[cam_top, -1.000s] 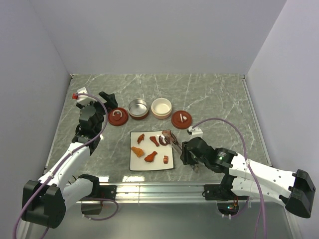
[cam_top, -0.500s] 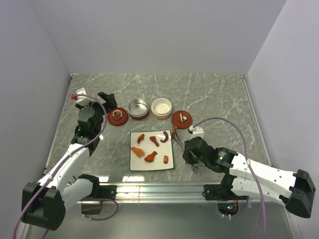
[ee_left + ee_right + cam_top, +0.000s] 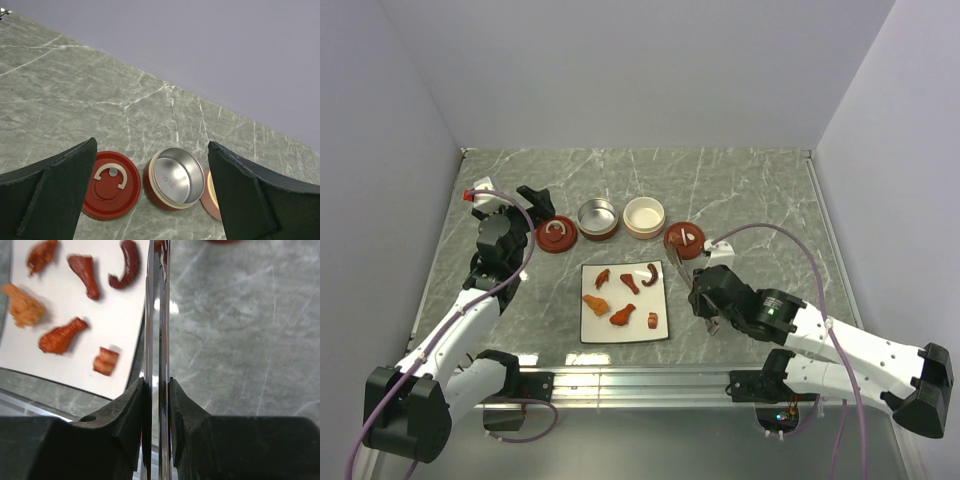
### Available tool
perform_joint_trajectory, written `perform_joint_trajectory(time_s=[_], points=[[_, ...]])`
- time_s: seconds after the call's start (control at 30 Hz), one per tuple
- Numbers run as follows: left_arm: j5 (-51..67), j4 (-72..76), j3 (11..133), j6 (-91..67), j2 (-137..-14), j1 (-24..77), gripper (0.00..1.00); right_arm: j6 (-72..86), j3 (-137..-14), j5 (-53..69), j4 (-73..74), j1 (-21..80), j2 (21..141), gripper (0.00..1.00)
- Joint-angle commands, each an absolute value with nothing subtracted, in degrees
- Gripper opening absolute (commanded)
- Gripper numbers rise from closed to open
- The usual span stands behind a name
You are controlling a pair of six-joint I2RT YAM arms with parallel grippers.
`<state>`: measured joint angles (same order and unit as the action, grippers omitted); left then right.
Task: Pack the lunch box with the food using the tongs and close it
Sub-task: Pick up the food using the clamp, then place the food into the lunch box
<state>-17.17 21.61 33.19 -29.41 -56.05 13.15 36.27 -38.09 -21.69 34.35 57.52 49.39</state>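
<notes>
Clamping the tongs [image 3: 156, 315] nearly shut, the right gripper [image 3: 157, 390] aims them along the plate's [image 3: 115, 305] right edge — a reddish food piece [image 3: 158, 244] at their tips; the open lunch box [image 3: 597, 217] lies ahead-left, nearer the wide-apart left gripper [image 3: 151, 150]

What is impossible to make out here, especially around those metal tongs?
- Tips of the tongs: cut off by the top edge in the right wrist view, tiny in the top view; whether they hold anything is unclear.
- Pink container: left wrist view, mostly behind a finger of the left gripper.
- Right red lid: right wrist view, only a sliver at the top edge.
</notes>
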Motion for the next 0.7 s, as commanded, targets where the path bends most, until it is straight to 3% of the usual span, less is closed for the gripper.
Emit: perform_joint_trajectory(time_s=[0.0,0.27,0.67], points=[[-16.00,23.82,33.31,-29.53,-55.28,12.75,0.99,33.14,-43.85,-25.75,31.56,57.92,50.79,0.12],[-15.91,23.82,33.22,-29.53,-55.20,12.48,1.00,25.93,-53.87,-26.28,26.20,56.43,62.13,0.12],[-15.38,24.08,33.13,-29.71,-55.63,11.95,1.00,19.78,-60.47,-15.56,19.07,46.23,78.22,0.13]])
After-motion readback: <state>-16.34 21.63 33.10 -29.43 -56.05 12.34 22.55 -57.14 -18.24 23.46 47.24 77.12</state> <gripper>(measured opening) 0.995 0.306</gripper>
